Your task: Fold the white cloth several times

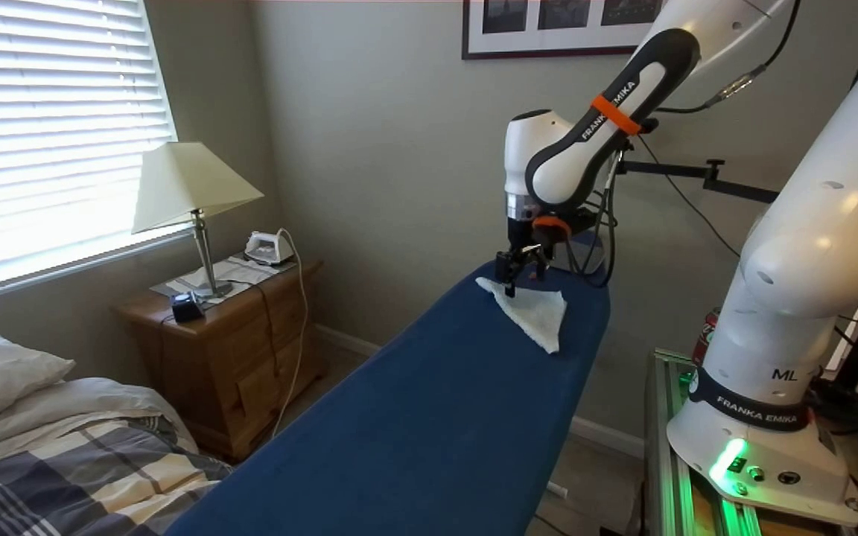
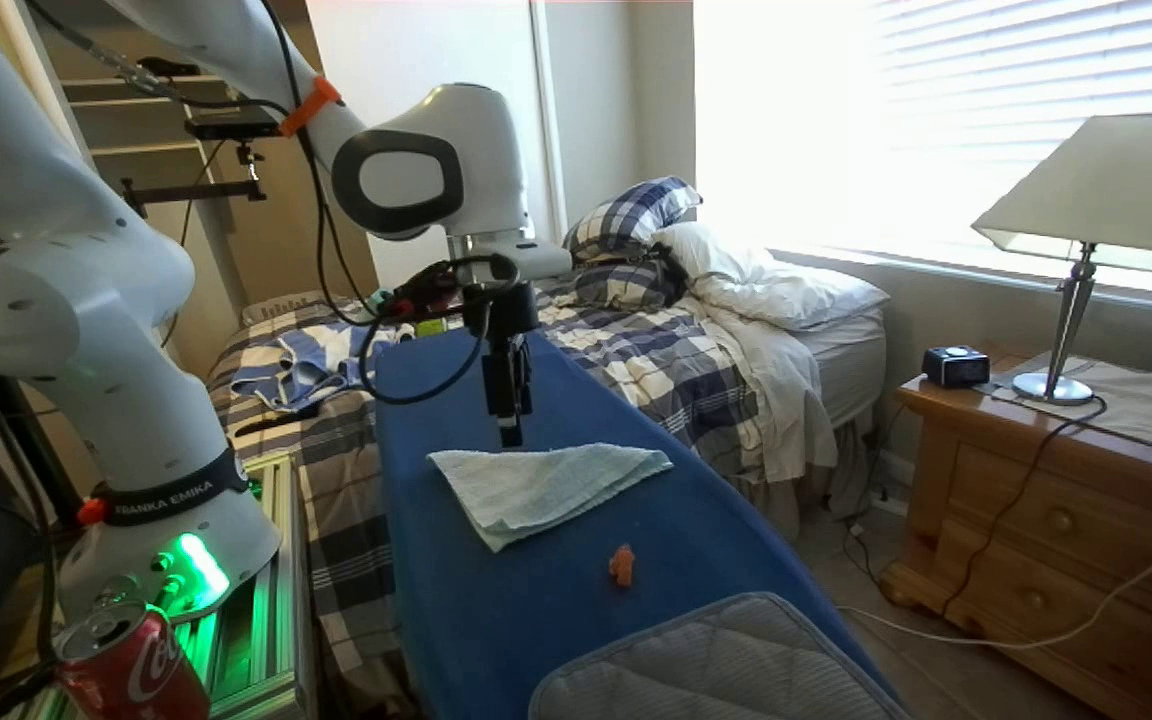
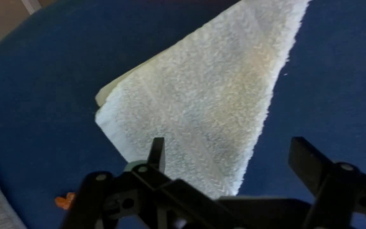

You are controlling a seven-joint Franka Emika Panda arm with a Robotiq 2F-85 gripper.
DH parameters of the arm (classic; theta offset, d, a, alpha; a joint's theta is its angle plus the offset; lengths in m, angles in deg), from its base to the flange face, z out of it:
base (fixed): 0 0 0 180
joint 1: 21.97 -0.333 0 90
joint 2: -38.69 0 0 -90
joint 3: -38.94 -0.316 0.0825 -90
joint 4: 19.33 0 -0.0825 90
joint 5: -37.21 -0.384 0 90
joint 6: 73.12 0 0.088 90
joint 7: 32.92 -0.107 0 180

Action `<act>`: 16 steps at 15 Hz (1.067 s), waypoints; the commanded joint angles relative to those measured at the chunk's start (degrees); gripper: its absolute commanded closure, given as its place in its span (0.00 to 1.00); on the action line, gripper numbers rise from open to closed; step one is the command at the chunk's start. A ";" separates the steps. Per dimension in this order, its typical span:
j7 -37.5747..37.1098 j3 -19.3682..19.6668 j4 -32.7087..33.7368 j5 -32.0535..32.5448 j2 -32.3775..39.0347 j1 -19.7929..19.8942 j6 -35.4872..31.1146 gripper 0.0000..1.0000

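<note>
The white cloth lies as a folded triangle on the blue ironing board, in both exterior views (image 1: 537, 313) (image 2: 546, 490). In the wrist view the white cloth (image 3: 202, 95) fills the middle, and a second layer shows at its left corner. My gripper (image 3: 229, 152) is open with nothing between its fingers. One finger is over the cloth and the other is over the blue board beyond the cloth's edge. In the exterior views the gripper (image 1: 524, 281) (image 2: 511, 437) points down just above the cloth's edge; I cannot tell whether a fingertip touches it.
The blue ironing board (image 1: 414, 417) runs through the scene. A small orange object (image 2: 622, 566) and a grey quilted pad (image 2: 716, 665) lie on it near the cloth. A bed (image 2: 636, 370), a nightstand (image 1: 228, 372) with a lamp (image 1: 191, 186) and an iron (image 1: 269, 248) stand nearby.
</note>
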 commanded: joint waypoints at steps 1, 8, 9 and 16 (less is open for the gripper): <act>-0.48 -1.28 0.04 -7.73 -0.99 -2.74 4.35 0.00; -2.46 -2.61 0.01 -14.62 -0.72 -4.87 14.32 0.00; -2.02 -2.54 0.01 -15.16 -0.52 -5.01 14.59 0.00; -0.61 -2.30 -0.10 -16.75 1.90 -5.46 13.04 0.00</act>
